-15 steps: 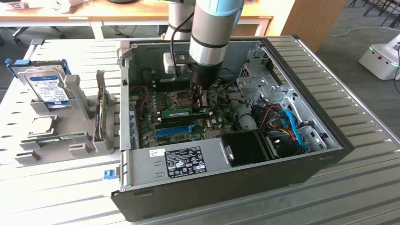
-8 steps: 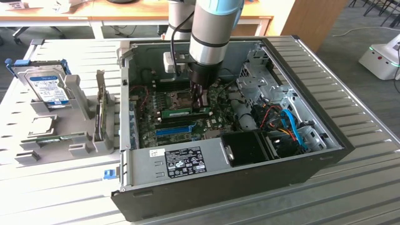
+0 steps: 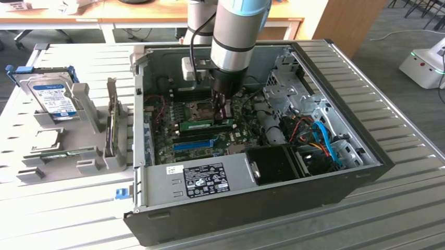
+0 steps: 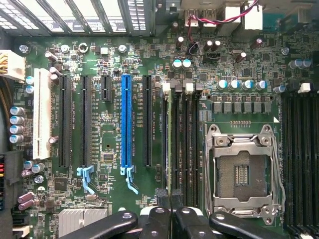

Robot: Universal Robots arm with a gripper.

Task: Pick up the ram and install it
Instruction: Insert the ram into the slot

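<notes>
The end effector [image 4: 171, 201], pinching the ram [image 3: 206, 125], looked to need a straight, level downward press, without rocking.

We're looking at a robotics lab: opened PC case [image 3: 243, 203] sitting on a slatted metal tabletop [image 3: 407, 208], hard drive [image 3: 54, 98] standing in grey fixtures [image 3: 85, 104], wooden desks [image 3: 139, 13] and carpet [image 3: 399, 28] showing behind.

Wooden desks [image 3: 139, 13] behind; grey floor [image 3: 389, 26] (carpet, perhaps); slatted table [image 3: 407, 151].
</notes>
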